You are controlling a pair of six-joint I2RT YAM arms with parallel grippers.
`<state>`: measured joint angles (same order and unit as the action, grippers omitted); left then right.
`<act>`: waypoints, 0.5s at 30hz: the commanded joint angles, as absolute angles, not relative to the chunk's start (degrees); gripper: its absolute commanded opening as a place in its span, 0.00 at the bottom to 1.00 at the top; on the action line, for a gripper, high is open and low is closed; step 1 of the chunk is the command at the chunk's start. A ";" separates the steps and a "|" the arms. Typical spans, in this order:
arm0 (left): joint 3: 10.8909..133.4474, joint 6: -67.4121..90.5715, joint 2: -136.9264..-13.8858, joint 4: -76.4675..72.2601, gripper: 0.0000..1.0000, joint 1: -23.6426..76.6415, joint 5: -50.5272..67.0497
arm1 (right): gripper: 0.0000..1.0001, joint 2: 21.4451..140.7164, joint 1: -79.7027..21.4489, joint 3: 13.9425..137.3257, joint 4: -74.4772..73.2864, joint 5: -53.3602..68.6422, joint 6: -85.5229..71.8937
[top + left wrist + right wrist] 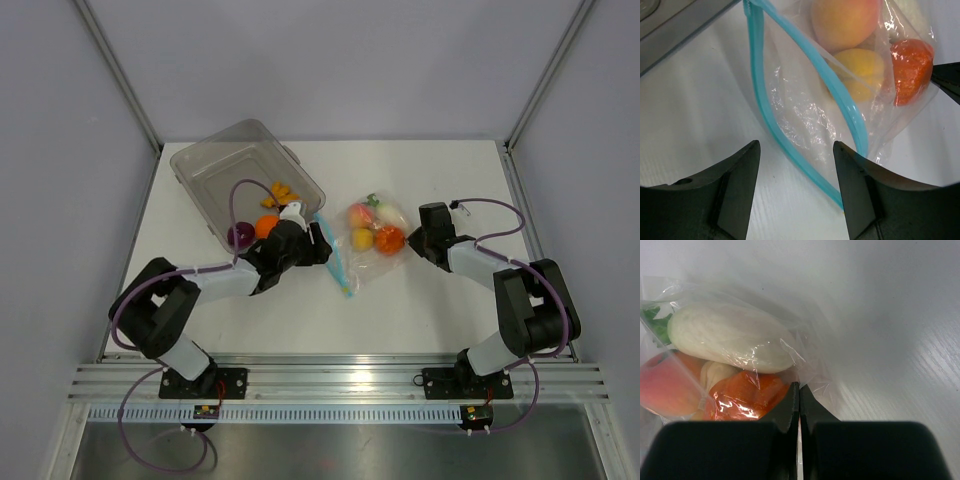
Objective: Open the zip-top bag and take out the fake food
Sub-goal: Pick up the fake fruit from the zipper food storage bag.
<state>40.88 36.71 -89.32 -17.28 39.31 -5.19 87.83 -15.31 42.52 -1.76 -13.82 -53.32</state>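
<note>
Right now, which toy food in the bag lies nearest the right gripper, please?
The orange-red piece, beside the right gripper; the white vegetable lies farther off.

left arm [215,282], right arm [472,258]: white links, black joints | cables [232,205]: purple | left hand [796,147]: black fingers

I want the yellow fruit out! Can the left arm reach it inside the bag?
Probably yes: the zip-top bag gapes open toward the open left tool, and nothing blocks the way in to the yellow fruit.
</note>
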 commanded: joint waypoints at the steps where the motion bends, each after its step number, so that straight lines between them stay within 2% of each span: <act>1: 44.99 36.20 -92.19 -18.29 0.63 39.73 -4.13 | 0.00 86.84 -14.94 44.03 -0.62 -13.10 -53.00; 15: 50.27 41.74 -101.95 -24.07 0.61 39.73 4.12 | 0.00 86.84 -14.94 43.77 -0.70 -12.57 -52.82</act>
